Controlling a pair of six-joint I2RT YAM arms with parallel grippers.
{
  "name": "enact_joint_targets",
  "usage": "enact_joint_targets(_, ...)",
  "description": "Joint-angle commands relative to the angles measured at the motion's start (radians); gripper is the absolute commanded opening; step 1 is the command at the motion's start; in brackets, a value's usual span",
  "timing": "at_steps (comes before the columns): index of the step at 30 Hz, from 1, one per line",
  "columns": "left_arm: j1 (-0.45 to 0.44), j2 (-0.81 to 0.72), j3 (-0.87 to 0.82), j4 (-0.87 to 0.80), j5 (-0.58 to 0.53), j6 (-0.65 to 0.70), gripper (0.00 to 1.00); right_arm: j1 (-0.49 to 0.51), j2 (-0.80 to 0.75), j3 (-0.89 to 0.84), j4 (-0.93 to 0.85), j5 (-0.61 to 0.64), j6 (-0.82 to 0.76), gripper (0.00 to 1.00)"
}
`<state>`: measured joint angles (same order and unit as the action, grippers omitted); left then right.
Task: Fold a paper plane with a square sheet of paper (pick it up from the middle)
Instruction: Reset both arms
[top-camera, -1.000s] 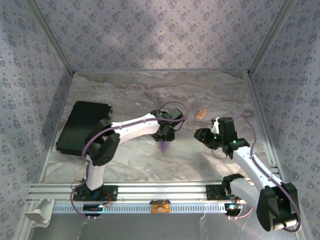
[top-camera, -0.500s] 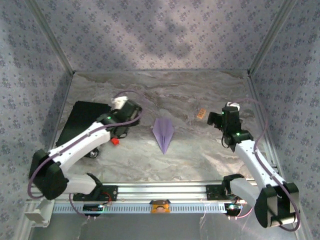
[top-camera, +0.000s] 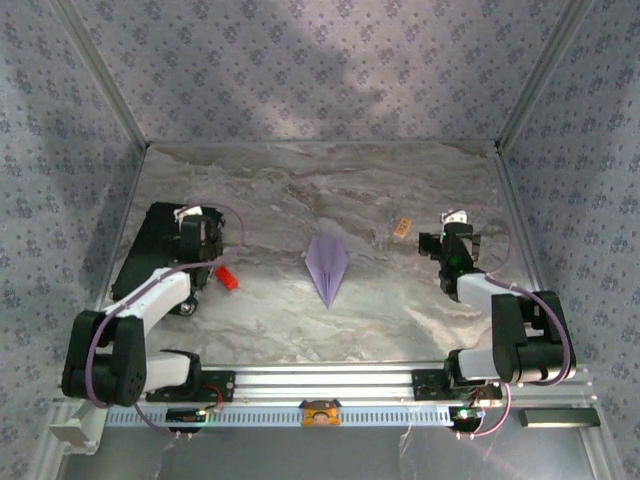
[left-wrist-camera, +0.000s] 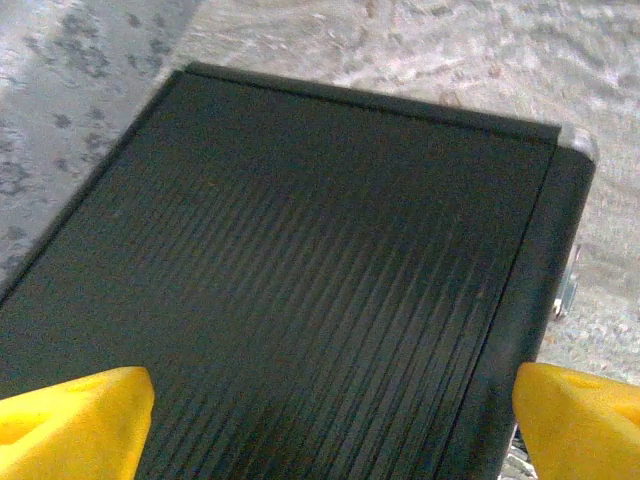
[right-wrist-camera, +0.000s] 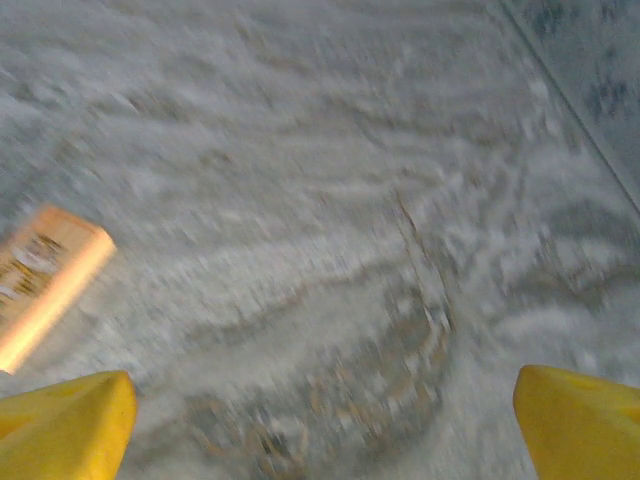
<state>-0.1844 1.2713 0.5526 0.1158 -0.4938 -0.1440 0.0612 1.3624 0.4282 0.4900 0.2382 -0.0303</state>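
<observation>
Paper plane (top-camera: 327, 268) lay mid-table, nothing touching it — left gripper (left-wrist-camera: 322, 418) at its 9 o'clock over black pad (left-wrist-camera: 300, 230), jaws spread, empty; right gripper (right-wrist-camera: 322, 422) at 3 o'clock, same.

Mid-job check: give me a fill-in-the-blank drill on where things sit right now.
The paper plane lies loose on the table, touched by ____ gripper.
The left gripper's yellow fingers stand open over the ____ pad.
The small red object lies nearer the left gripper; the tan block lies nearer the ____ one.
Missing: neither; black; right.
</observation>
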Motion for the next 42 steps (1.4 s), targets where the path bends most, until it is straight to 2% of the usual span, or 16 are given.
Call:
enact_joint_targets(1, 0.021, 0.045, -0.04, 0.291, 0.099, 0.108, 0.93, -0.015, 0.032, -0.048, 0.246, -0.125, -0.07, 0.98)
enact_joint_targets(3, 0.036, 0.081, -0.072, 0.398, 0.138, 0.113, 0.93, -0.025, 0.092, -0.102, 0.39, -0.143, -0.066, 0.98)
enact_joint_targets(6, 0.055, 0.117, -0.091, 0.471, 0.164, 0.141, 0.93, -0.034, 0.155, -0.124, 0.489, -0.154, -0.063, 0.98)
enact_joint_targets(14, 0.151, 0.157, -0.158, 0.643, 0.308, 0.122, 0.93, -0.052, 0.158, -0.057, 0.366, -0.102, -0.014, 0.99)
enact_joint_targets(20, 0.16, 0.272, -0.18, 0.797, 0.348, 0.131, 0.93, -0.053, 0.159, -0.056, 0.362, -0.107, -0.013, 0.99)
enact_joint_targets(21, 0.164, 0.255, -0.169, 0.746, 0.363, 0.129, 0.93, -0.06, 0.159, -0.048, 0.345, -0.13, -0.007, 0.99)
enact_joint_targets(23, 0.168, 0.265, -0.171, 0.768, 0.339, 0.115, 0.91, -0.091, 0.159, -0.034, 0.32, -0.187, 0.003, 0.99)
enact_joint_targets(25, 0.181, 0.263, -0.148, 0.718, 0.338, 0.1, 0.92, -0.086, 0.158, -0.037, 0.321, -0.177, 0.0, 0.99)
enact_joint_targets(27, 0.186, 0.261, -0.146, 0.711, 0.343, 0.095, 1.0, -0.086, 0.158, -0.037, 0.321, -0.178, 0.0, 0.99)
enact_joint_targets(42, 0.186, 0.262, -0.148, 0.715, 0.344, 0.098, 1.0, -0.088, 0.16, -0.034, 0.317, -0.182, 0.002, 0.99)
